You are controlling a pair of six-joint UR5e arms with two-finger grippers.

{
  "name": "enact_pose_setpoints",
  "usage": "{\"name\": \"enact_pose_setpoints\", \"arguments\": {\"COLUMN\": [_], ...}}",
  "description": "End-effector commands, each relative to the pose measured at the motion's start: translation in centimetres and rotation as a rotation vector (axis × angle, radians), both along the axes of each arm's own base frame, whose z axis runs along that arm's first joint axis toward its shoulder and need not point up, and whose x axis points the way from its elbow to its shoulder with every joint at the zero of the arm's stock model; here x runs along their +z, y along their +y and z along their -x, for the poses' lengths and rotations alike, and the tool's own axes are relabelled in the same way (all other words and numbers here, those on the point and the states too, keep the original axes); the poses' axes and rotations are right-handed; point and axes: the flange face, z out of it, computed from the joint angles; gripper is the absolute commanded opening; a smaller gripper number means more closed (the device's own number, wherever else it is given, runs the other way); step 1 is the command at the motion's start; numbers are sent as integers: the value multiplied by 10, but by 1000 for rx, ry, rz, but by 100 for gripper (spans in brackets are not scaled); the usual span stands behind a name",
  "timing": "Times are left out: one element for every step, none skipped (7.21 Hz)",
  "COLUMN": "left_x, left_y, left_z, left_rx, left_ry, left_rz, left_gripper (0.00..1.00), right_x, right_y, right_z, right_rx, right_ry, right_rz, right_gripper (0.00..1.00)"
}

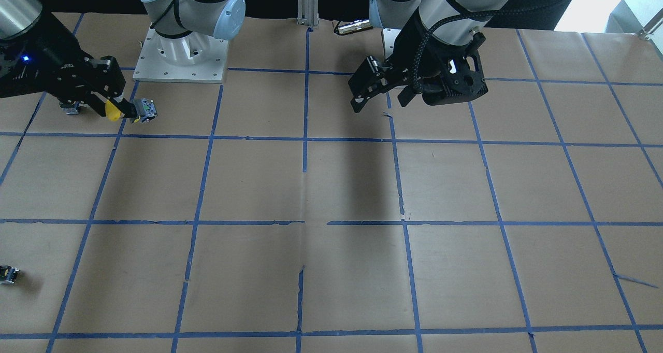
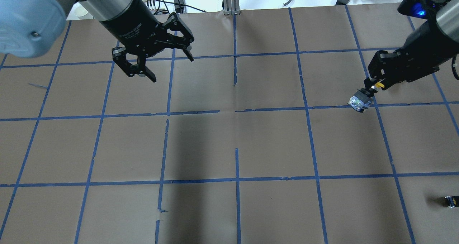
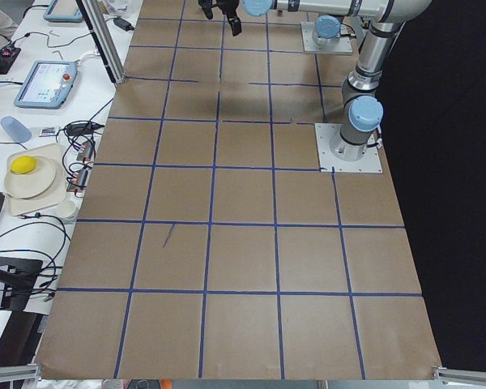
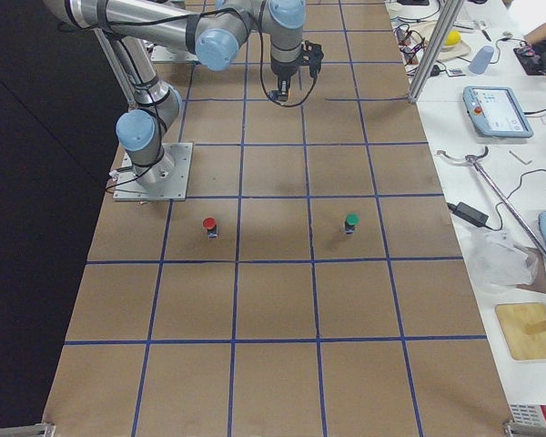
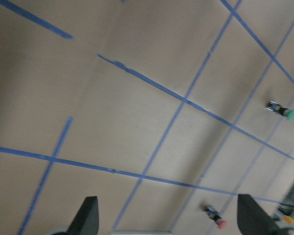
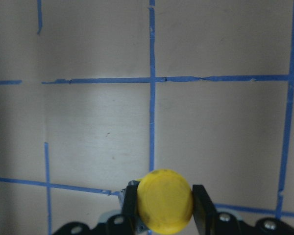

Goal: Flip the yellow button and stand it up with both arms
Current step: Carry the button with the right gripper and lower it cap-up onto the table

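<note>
At the table's [image 2: 272,143] right end, the right gripper [image 2: 373,85] is pinching the yellow button [image 2: 359,101] by its cap end. The wrist view shows the cap sitting between the 2 fingers and facing back toward the wrist, w/ the grey-black body projecting outward past the fingertips. Button axis is approx. level to slightly nose-down, and the part looks clear of the surface, not resting on it. The left gripper [image 2: 171,69] hangs over the opposite half, jaws spread wide and empty, well apart from the button. Step in hand, as judged: mid-air carry, i.e. part lifted by 1 arm, 2nd arm not engaged. Next move calls for carrying the part on with the right gripper alone, then releasing it, the left staying empty. Risk: small part, short grip area; misalignment may drop it.
</note>
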Motion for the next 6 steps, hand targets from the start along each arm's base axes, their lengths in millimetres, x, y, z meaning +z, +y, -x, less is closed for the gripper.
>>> {"name": "enact_pose_setpoints", "arguments": {"left_x": [6,6,9,7,11,10], "left_y": [2,5,9,10,9,6], "left_z": [-21,-22,-23,-23,-23,-23], "left_rx": [-238,-324,-374,-402,-420,-418], "left_ry": [-183,-185,-182,-179,-180,-184], "left_rz": [23,33,45,44,63,91], "left_gripper": [99,99,99,99,99,100], "right_x": [-35,-50,-69,-91,-110,-119], "right_y": [4,9,19,32,46,59], "right_z": [60,83,107,132,154,178], "right_rx": [279,380,500,596,665,730], "right_ry": [85,122,157,193,180,170], "right_rz": [162,217,275,323,386,470], "right_gripper": [15,15,13,13,13,13]}}
